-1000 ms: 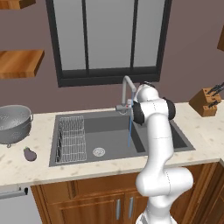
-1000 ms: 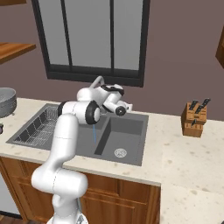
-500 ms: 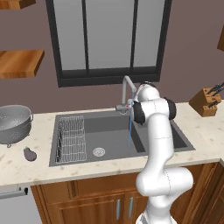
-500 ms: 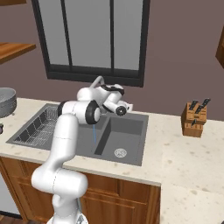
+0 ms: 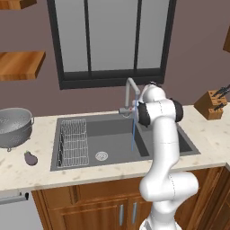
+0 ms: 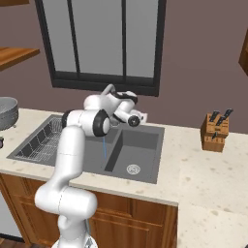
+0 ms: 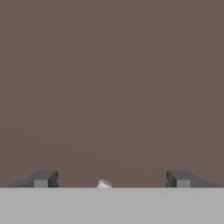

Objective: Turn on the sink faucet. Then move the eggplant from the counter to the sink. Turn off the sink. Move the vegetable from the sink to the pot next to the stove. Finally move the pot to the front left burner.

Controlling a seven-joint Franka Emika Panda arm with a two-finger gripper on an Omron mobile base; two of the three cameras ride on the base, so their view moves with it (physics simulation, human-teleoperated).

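Left base view, read from the left: one silver colander (image 5: 13,126) sits on the bench (image 5: 27,173), and just in front of it lies one small dark purple eggplant (image 5: 30,158), on the stone near the left rim of the sink (image 5: 72,164) and clear of the basin. Next comes one wire dish rack (image 5: 74,141) in the left basin, one round drain (image 5: 101,156) beside it, then one faucet (image 5: 130,92) at the back rim with a thin blue stream of water (image 5: 133,134) falling into the sink. The white arm (image 5: 162,148) rises in front of the right basin and bends back toward the faucet, and one knife block (image 5: 212,104) stands at the far right. Two wooden shelves (image 5: 20,64) hang on the wall at upper left. The right base view gives what the left does not: the second drain (image 6: 133,169) in the right basin, and the pincer (image 6: 138,117) itself, held above the back of the sink just right of the faucet (image 6: 110,92), pointing toward the wall. Here the colander (image 6: 7,111) is cut by the left edge, and the knife block (image 6: 214,131) stands well right of the sink. The hand view shows two dark fingertips (image 7: 42,178) set far apart against the plain brown wall (image 7: 112,87), the pincer spread wide with a small pale tip showing between them.
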